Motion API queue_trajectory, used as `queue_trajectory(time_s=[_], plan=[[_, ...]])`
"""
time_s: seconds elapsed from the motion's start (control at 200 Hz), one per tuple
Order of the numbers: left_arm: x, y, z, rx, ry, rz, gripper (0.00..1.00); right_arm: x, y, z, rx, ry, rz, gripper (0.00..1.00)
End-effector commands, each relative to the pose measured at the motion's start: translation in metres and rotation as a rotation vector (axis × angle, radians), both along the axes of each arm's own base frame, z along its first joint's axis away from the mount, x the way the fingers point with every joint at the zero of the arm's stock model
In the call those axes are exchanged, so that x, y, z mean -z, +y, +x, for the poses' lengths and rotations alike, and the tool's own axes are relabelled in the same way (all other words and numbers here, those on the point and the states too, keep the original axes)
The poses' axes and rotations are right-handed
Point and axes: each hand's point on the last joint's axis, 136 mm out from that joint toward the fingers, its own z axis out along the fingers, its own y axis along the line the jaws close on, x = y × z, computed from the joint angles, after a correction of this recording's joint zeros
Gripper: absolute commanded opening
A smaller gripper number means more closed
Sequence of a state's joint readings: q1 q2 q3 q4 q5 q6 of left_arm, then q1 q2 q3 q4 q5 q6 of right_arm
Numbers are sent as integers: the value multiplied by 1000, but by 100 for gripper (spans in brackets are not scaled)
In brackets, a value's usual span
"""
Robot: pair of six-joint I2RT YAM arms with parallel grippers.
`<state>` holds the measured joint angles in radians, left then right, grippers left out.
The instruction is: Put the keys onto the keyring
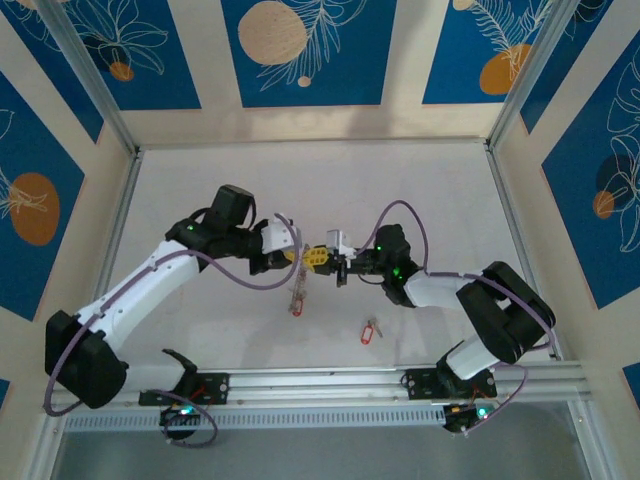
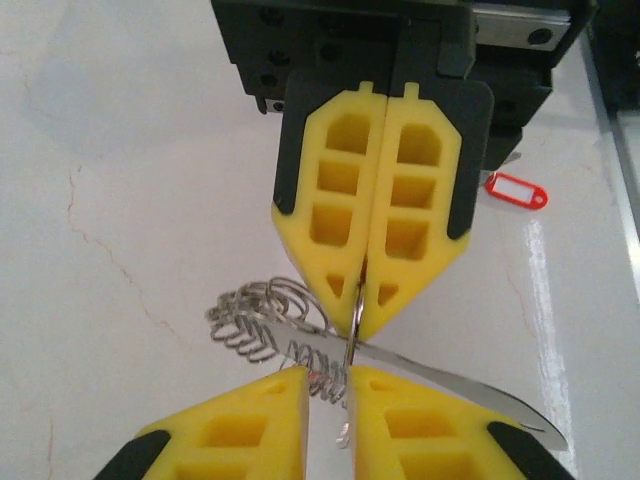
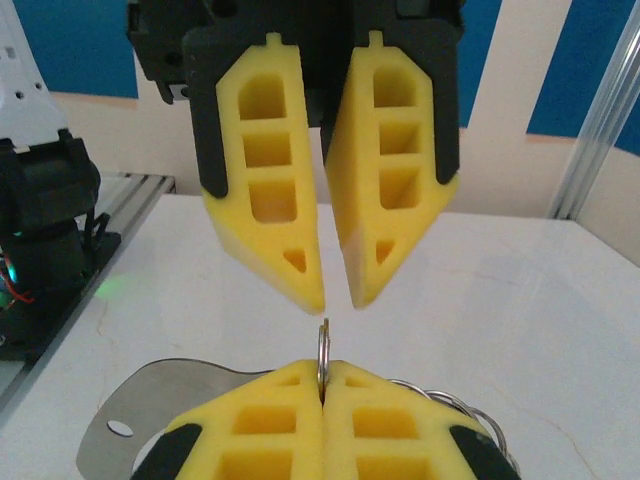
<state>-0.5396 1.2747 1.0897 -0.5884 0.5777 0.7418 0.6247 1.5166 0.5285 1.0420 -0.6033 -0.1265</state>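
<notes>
My two grippers meet tip to tip above the middle of the table. My right gripper (image 1: 338,268) (image 3: 323,368) is shut on the thin silvery keyring (image 3: 323,340), which stands edge-on between its yellow pads. In the left wrist view the keyring (image 2: 351,349) runs down from the right gripper (image 2: 360,325) into the narrow gap of my left gripper (image 2: 327,375). My left gripper (image 1: 291,254) (image 3: 335,300) stands slightly open. A bunch of small wire rings (image 2: 250,320) and a flat metal strip (image 2: 450,385) hang with it. One key with a red tag (image 1: 370,330) (image 2: 517,190) lies on the table.
A dangling cluster of metal pieces (image 1: 295,300) hangs below the grippers over the white tabletop (image 1: 200,180). An aluminium rail (image 1: 320,382) runs along the near edge, with the arm bases on it. Frame posts and patterned walls enclose the table.
</notes>
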Motion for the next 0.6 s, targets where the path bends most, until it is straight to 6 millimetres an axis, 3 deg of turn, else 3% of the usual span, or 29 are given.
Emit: queue_trajectory(time_s=[0.0,0.445,0.595], plan=[[-9,-7,-13,74,23,-90,20,-17,-3,-12,-68,-38,79,0],[-8,-18,-17,128,93,-151,20,-24,-5,-12,-65,-55,103,0],[-7,-19,-19,138,105,-157,16,-26,-4,-15,-79,-64,107,0]])
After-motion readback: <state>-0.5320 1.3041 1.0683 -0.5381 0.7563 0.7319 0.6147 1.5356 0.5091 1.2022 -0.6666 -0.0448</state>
